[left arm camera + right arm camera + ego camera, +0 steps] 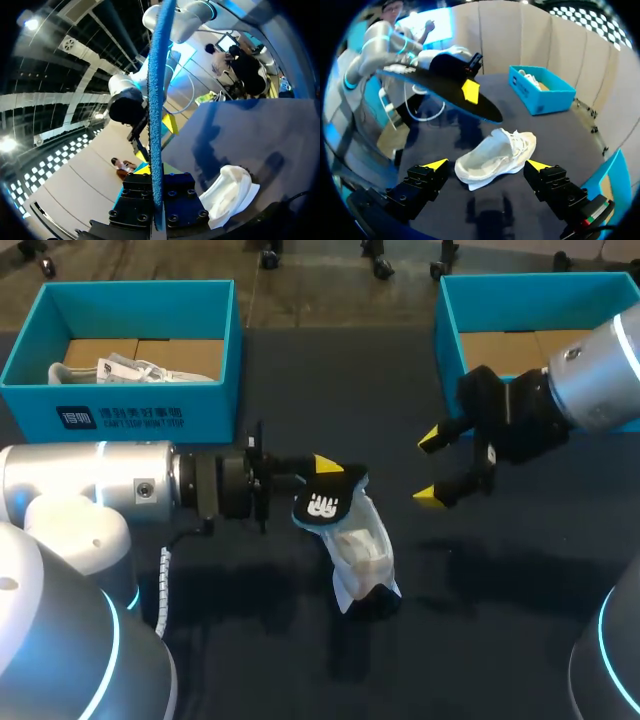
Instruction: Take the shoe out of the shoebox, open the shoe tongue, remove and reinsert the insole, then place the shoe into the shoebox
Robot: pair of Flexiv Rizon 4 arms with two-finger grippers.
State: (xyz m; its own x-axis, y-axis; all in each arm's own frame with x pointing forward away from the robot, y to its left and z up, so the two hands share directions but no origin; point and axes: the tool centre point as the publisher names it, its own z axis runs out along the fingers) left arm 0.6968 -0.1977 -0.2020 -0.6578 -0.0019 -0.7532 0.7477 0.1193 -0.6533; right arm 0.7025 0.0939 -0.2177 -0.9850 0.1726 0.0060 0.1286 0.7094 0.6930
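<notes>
A white shoe stands upright on the dark table, midway between the two boxes. Just above its toe end, my left gripper is shut on the insole, which is black on top with a white logo. In the left wrist view the insole stands edge-on as a blue strip between the fingers, and the shoe lies below. My right gripper is open to the right of the shoe. Its wrist view shows the shoe ahead of the gripper and the insole held above it.
A blue shoebox at the back left holds another white shoe. A second blue shoebox stands at the back right, partly behind my right arm. Dark table surface spreads in front of the shoe.
</notes>
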